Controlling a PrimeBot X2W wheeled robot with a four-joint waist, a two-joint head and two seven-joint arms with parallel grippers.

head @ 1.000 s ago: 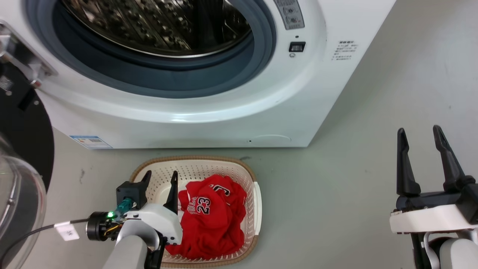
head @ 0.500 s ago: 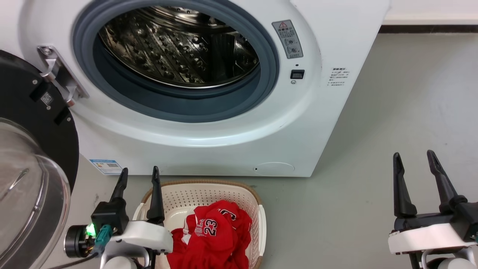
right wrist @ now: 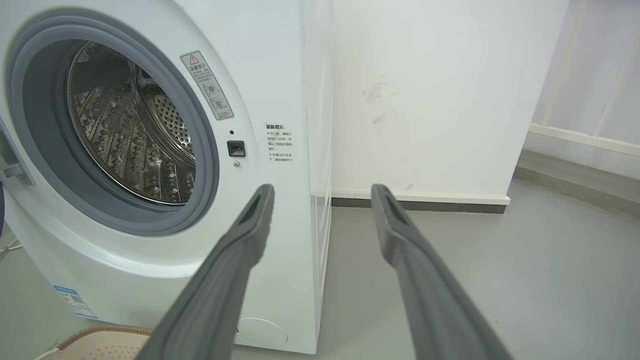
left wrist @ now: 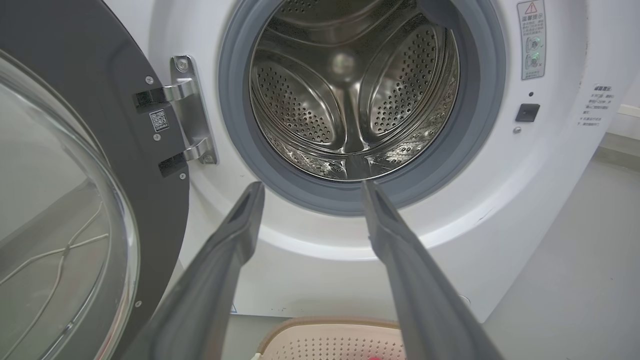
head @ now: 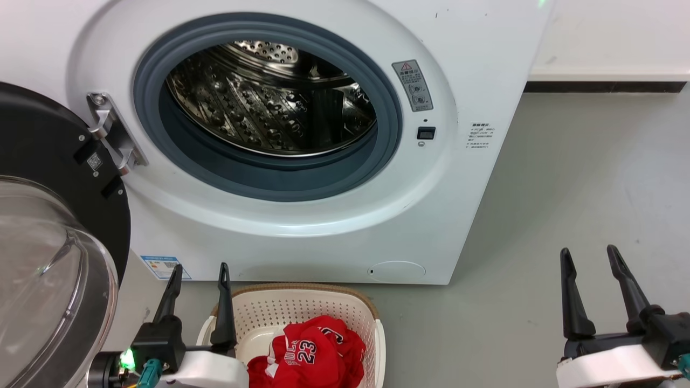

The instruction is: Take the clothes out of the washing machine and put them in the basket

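your left gripper (head: 200, 267) sits at the lower left of the head view. its fingers (head: 223, 312) are apart with nothing between them, tips pointing up toward the washing machine (head: 302, 242). one finger crosses the left rim of the basket (head: 302, 286) in that view. the basket stands on the floor (head: 566, 188), just in front of the machine's base.

the clothes (head: 318, 353) you're after lie bunched inside the basket, a red heap with the number 23 facing up, set toward its right half. the left fingers are clear of the heap.

the door (head: 54, 258) hangs wide open at the left on its metal hinge (head: 116, 137). through the grey door ring (head: 269, 183) you see the perforated steel drum (head: 269, 108) and its ribs. in the left wrist view your fingers frame the lower edge of that ring, and the basket's rim shows at the bottom.

your right gripper (head: 588, 249) is at the lower right, over the floor and well apart from the basket, fingers spread and holding nothing. its wrist view looks past the machine's right front corner to a white wall (right wrist: 425, 100).
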